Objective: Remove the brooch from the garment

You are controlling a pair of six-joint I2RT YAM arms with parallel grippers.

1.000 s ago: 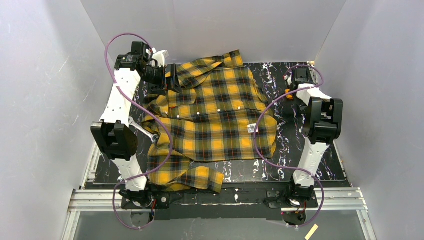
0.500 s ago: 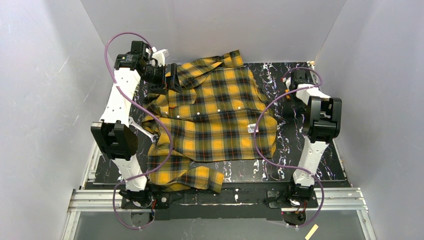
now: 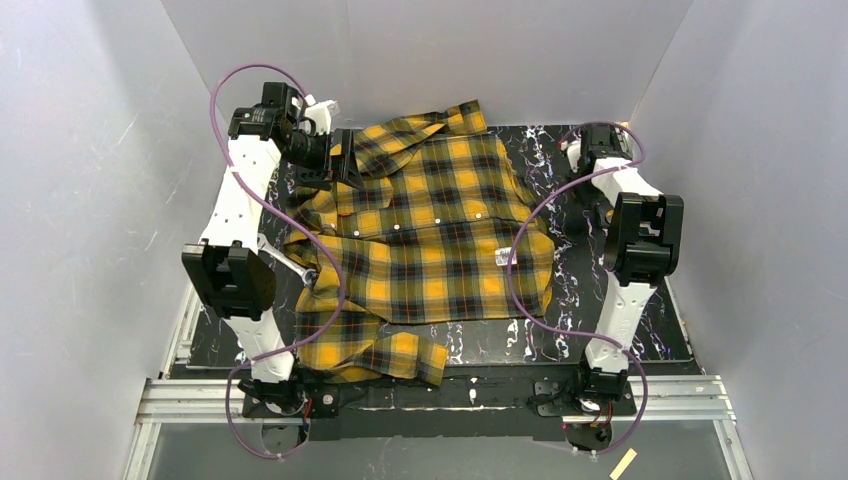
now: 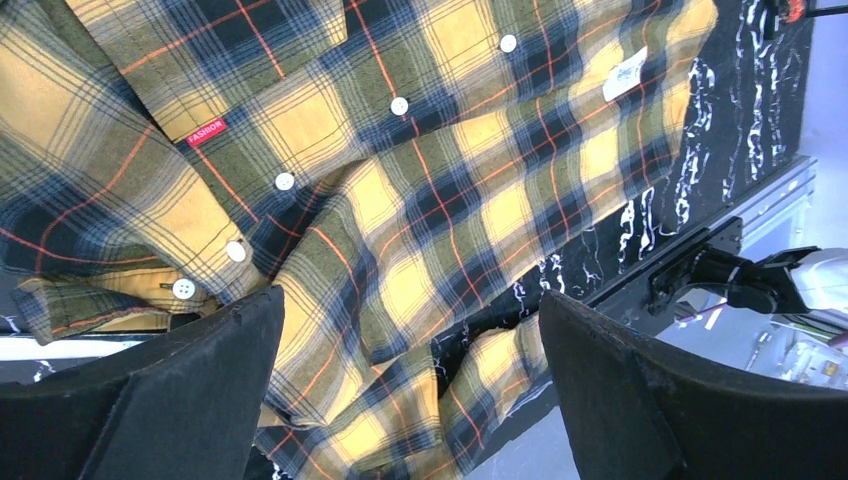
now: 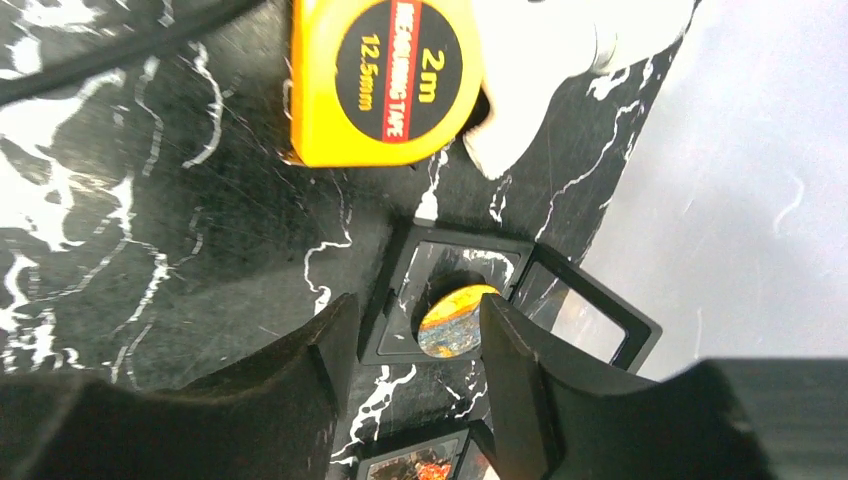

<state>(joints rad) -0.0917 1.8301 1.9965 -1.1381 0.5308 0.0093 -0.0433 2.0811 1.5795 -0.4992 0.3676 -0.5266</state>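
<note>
Two arm bases stood at the near edge of the table (image 3: 490, 340), and you saw both arms reaching toward its far side. Nearest to you, the garment (image 3: 440, 230) lay spread across the middle of the black marbled top, with one sleeve folded at the near left. Its small white label (image 4: 625, 72) sat close to the right hem. A row of white snap buttons (image 4: 399, 105) ran across the front, and a red tag (image 4: 205, 131) reading FASHION lay to one side of that row.

Farther back on the left, the left gripper (image 4: 410, 320) hung above the shirt's shoulder area with its jaws spread wide, unclenched, and nothing between them.

At the far right corner, off the fabric, the right gripper (image 5: 415, 310) pointed down at the tabletop with its jaws partly parted and grasping nothing. Between its fingers you saw a black square frame (image 5: 470, 245) on the table, holding an orange-and-blue disc (image 5: 450, 320). Just beyond it lay a yellow tape measure (image 5: 385, 80) marked 2m, with a white irregular piece (image 5: 560, 90) against its side.

You could not tell from any view where the brooch lay, nor whether that white piece was it.
</note>
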